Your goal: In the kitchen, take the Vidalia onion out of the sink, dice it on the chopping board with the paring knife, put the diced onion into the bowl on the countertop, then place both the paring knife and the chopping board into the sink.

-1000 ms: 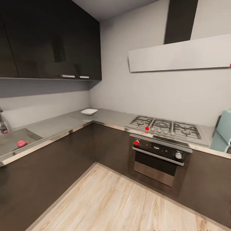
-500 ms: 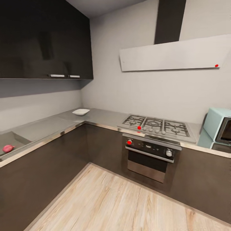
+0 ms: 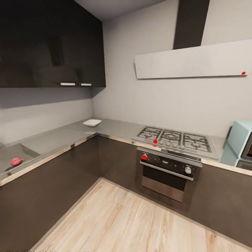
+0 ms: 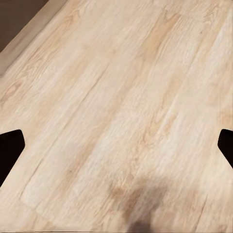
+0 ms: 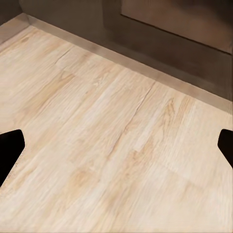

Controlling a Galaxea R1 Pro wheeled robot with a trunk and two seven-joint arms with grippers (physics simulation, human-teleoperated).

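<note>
A pinkish round Vidalia onion (image 3: pixel 15 161) lies in the grey sink (image 3: pixel 7 153) at the far left of the head view. The white bowl (image 3: pixel 92 122) stands on the grey countertop (image 3: pixel 56 138) near the corner. The chopping board and the paring knife are out of view. In the left wrist view my left gripper (image 4: pixel 116 150) hangs open over the light wood floor, its dark fingertips (image 4: pixel 9 148) wide apart. My right gripper (image 5: pixel 116 150) is likewise open above the floor beside a dark cabinet base, holding nothing.
A gas hob (image 3: pixel 173 138) with an oven (image 3: pixel 168 171) below sits in the right run of counter. A teal appliance (image 3: pixel 243 140) stands at the far right. Dark wall cabinets (image 3: pixel 52 45) hang over the left counter. Open wood floor (image 3: pixel 122 220) lies between the cabinet fronts.
The whole head view has shifted: it swung right, then a little back left, so the camera moved. Onion and bowl stay where they were on sink and counter.
</note>
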